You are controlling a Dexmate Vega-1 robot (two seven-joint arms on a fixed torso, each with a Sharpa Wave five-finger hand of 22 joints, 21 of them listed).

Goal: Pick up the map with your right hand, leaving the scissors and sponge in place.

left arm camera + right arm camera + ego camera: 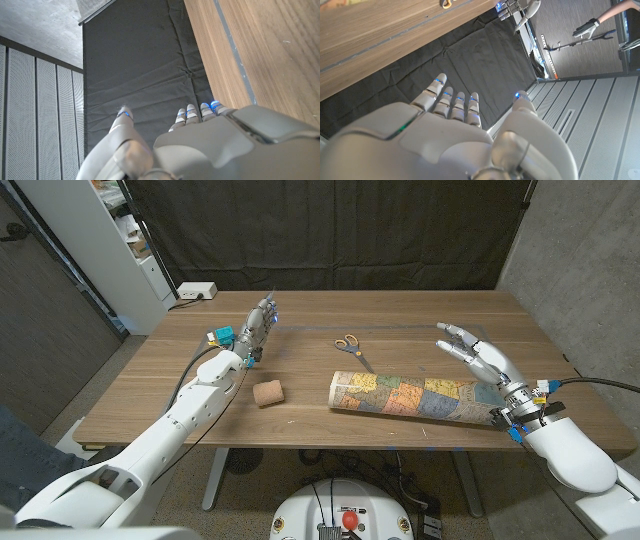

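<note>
I am at the approach step: my right hand hangs above the bench with fingers spread and nothing in it, just beyond the near end of the map, not touching it. The map lies rolled into a tube on the bench, well toward my right side. The scissors rest behind the map, near its far end, and the sponge sits just off that same end, apart from it. My left hand stands raised past the sponge, well away from the map, fingers loosely apart and holding nothing. Next, I judge, the right hand must drop and wrap around the tube near its middle, keeping clear of the scissors. The head view gives me the whole layout; the right wrist view shows the open fingers against the dark curtain and a person's gloved hand far off, which the head view lacks.
</note>
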